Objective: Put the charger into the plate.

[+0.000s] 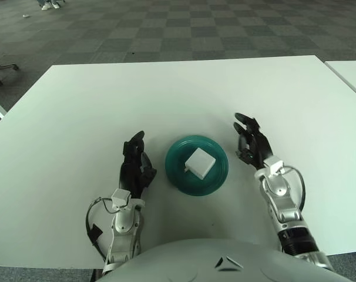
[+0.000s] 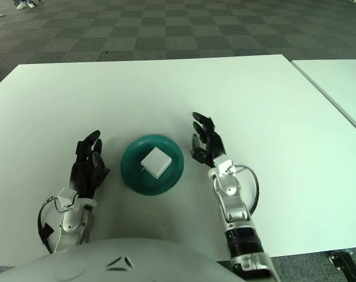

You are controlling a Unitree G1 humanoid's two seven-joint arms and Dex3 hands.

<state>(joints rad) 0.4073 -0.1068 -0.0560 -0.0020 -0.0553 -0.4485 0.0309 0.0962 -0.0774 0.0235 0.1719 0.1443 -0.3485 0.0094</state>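
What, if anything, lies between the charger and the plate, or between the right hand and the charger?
Nothing visible. The charger already lies inside the plate. The right hand shows just right of the plate, fingers open, only bare table between them. The left hand shows left of the plate.

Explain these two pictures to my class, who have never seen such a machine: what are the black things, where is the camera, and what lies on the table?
Both pictures come from a stereo camera on a humanoid robot's head, looking down; they show one scene from slightly different spots. The black shapes are its three-fingered hands. The left robot hand shows left of a green plate; the right robot hand shows to its right, fingers relaxed. Neither holds anything. A white charger lies in the plate, on the white table.
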